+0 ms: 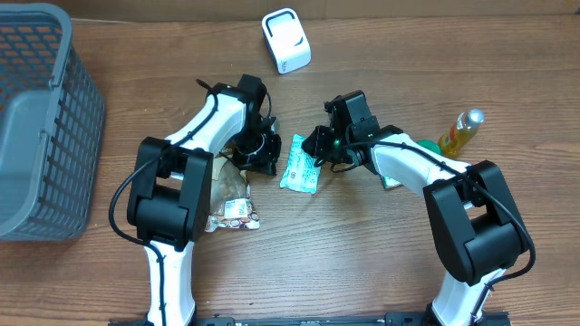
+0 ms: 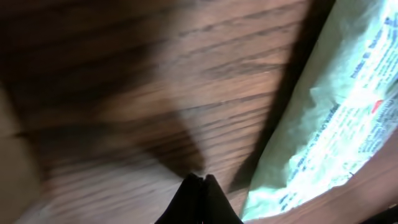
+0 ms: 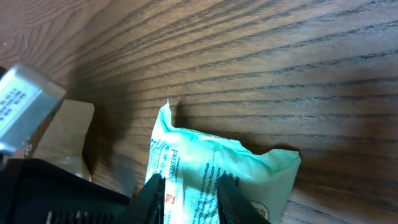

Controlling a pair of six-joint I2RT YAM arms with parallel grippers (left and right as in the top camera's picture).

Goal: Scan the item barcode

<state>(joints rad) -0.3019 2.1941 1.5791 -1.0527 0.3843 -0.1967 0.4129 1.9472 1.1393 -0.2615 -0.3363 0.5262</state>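
Observation:
The item, a mint-green packet (image 1: pixel 300 170) with blue print, lies flat on the wooden table between my two arms. My right gripper (image 1: pixel 319 149) hovers at its right end. In the right wrist view its fingers (image 3: pixel 189 183) stand a little apart just over the packet (image 3: pixel 211 155), which spreads wider than the gap on both sides. My left gripper (image 1: pixel 263 154) sits at the packet's left edge. Its fingers (image 2: pixel 200 178) are pressed together with nothing between them, and the packet (image 2: pixel 336 118) lies to their right. The white scanner (image 1: pixel 286 41) stands at the back. No barcode shows.
A grey mesh basket (image 1: pixel 36 127) fills the far left. A brownish snack packet (image 1: pixel 231 204) lies near the left arm. A yellow-green bottle (image 1: pixel 460 131) lies at the right, beside a green item (image 1: pixel 424 145) partly hidden under the right arm.

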